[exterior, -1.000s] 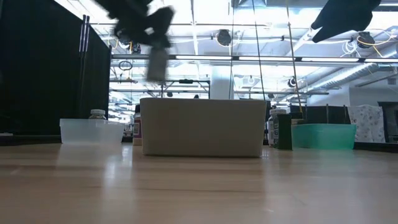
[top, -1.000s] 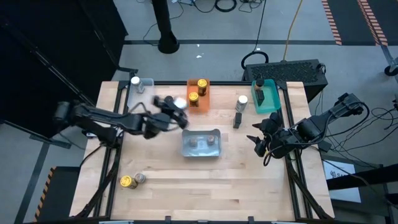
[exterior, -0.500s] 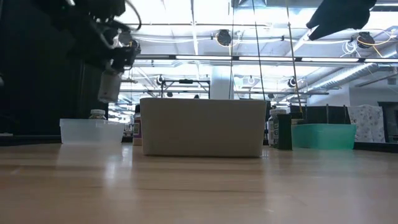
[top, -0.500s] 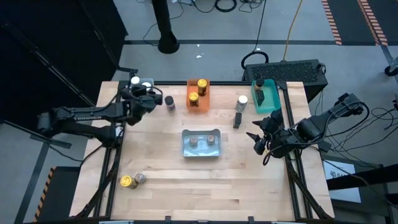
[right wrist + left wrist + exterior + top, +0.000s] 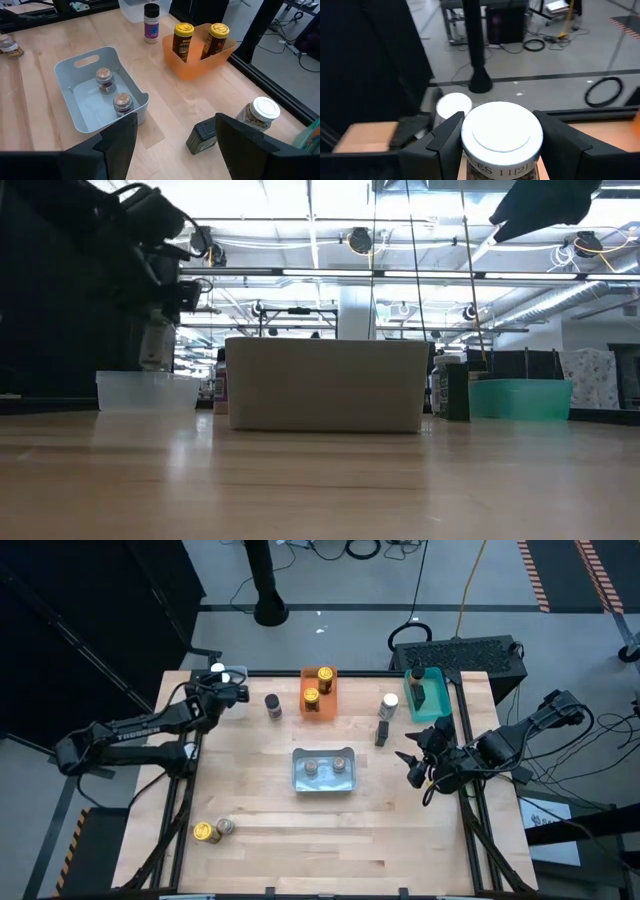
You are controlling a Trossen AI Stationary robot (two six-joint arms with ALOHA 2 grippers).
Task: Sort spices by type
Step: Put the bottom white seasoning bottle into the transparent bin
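High view: left gripper (image 5: pixel 226 686) clamps a white-lidded spice jar (image 5: pixel 501 134) over the clear bin (image 5: pixel 150 390); another white-lidded jar (image 5: pixel 453 106) sits just beyond, apparently inside

Left hand (image 5: pixel 228 692) reaches to the far-left corner, fingers clamped; right hand (image 5: pixel 413 768) hangs parted.

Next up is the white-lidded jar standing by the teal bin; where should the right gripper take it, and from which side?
Grip the white-lidded jar across its round body just under the lid, coming from above. It stands upright, so its sides are parallel. A black upright tin sits close by, so close the fingers on the jar's other two sides. The right gripper waits open nearby.
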